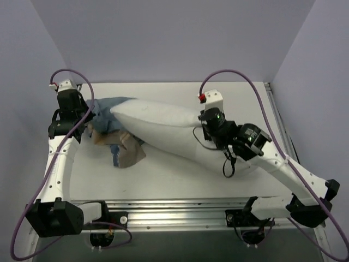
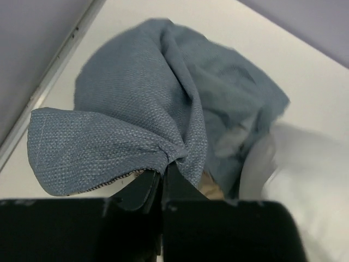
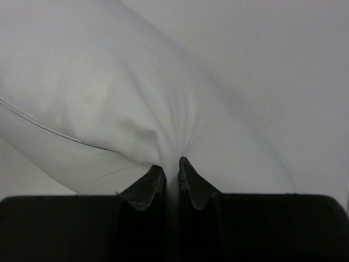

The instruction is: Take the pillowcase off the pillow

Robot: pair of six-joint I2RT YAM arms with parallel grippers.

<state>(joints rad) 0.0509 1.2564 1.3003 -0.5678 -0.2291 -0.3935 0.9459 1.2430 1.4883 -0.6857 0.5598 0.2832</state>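
Our left pincer (image 2: 162, 172) clamps the pillowcase (image 2: 136, 109), our right pincer (image 3: 172, 165) pinches the pillow (image 3: 109, 93); we judge either thin fold may slip, or the pillow drags along

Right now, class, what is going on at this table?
Two robot arms have pulled a pillowcase off a pillow. The left gripper is shut on a fold of the blue pillowcase, which lies bunched at the left of the table. The right gripper pinches the white pillow. The pillow is bare; even its left end seems to be out of the case.
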